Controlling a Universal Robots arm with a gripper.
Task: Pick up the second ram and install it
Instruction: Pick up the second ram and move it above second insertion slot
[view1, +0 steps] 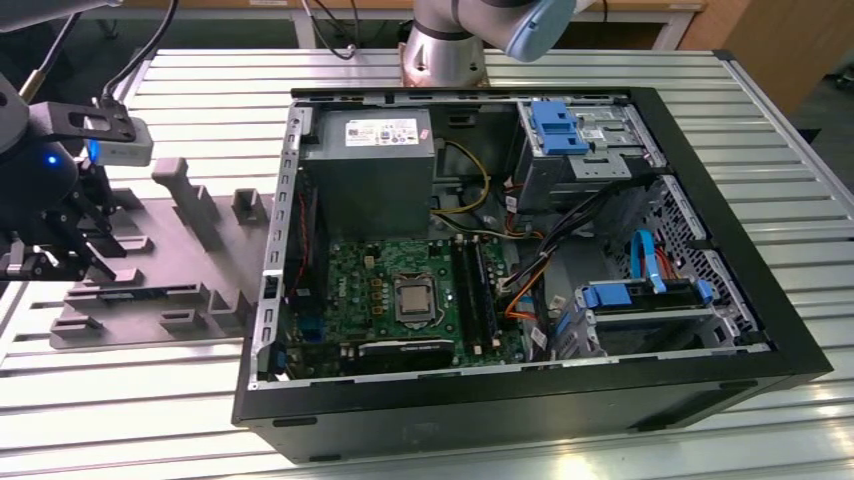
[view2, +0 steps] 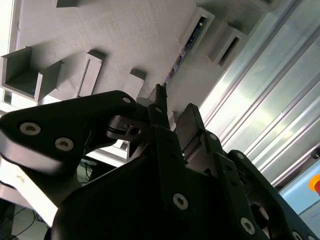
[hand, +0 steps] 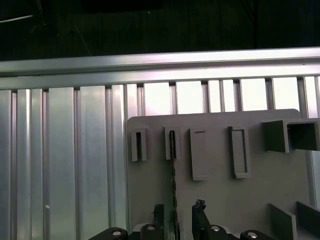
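Our gripper (view1: 67, 255) hangs low over the grey tray (view1: 187, 260), which lies on the slatted metal table (view1: 134, 400) at the exterior view's left, just beside the open computer case (view1: 534, 420). In the first wrist view we see the gripper (hand: 179, 210) with its two fingers (hand: 200, 212) spread apart. The second ram (hand: 173, 170) stands on its thin edge in a narrow slot of the tray (hand: 225, 195), and its near end passes between the two fingers. We see a gap on the side of the one finger; on the other side we cannot tell if finger and stick touch. In the second wrist view the gripper (view2: 173, 107) points at the tray (view2: 125, 40), where the ram (view2: 185, 45) sits in its slot. The motherboard (view1: 387, 290) lies inside the case, well apart from the gripper
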